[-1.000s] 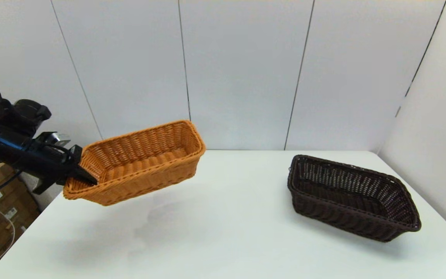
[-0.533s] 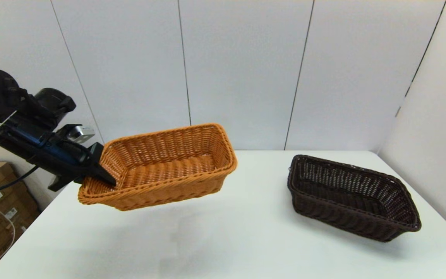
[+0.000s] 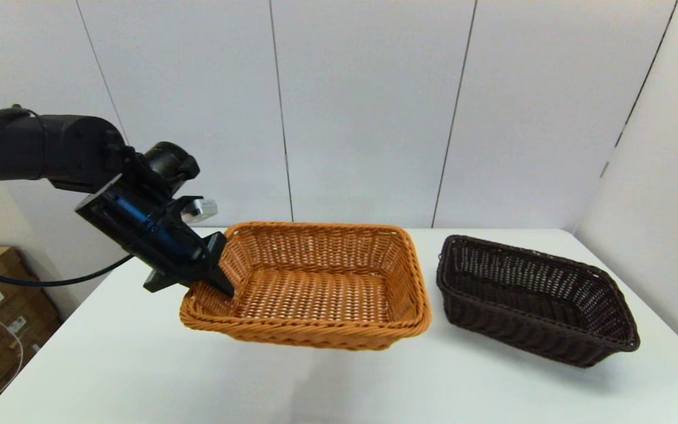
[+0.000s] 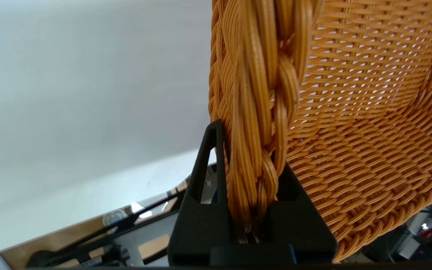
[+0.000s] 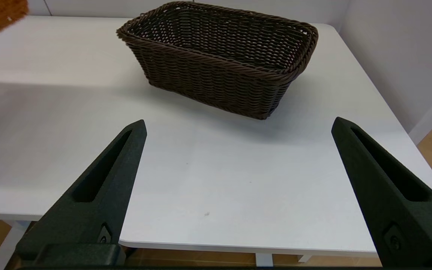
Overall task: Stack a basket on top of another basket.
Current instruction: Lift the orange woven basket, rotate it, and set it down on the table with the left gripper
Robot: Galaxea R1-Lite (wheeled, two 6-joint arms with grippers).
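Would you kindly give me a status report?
Left gripper shut on orange woven wicker basket, held above table. Right gripper open, short of dark brown woven wicker basket. Path between the baskets unobstructed.

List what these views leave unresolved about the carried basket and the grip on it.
- Orange basket: its underside is hidden in the head view, so its height above the table is unclear.
- Left gripper: the braided rim fills the gap in the left wrist view, hiding the pad contact.
- Dark brown basket: its near wall hides part of the floor in the right wrist view.
- Right gripper: outside the head view, so its place is unclear.
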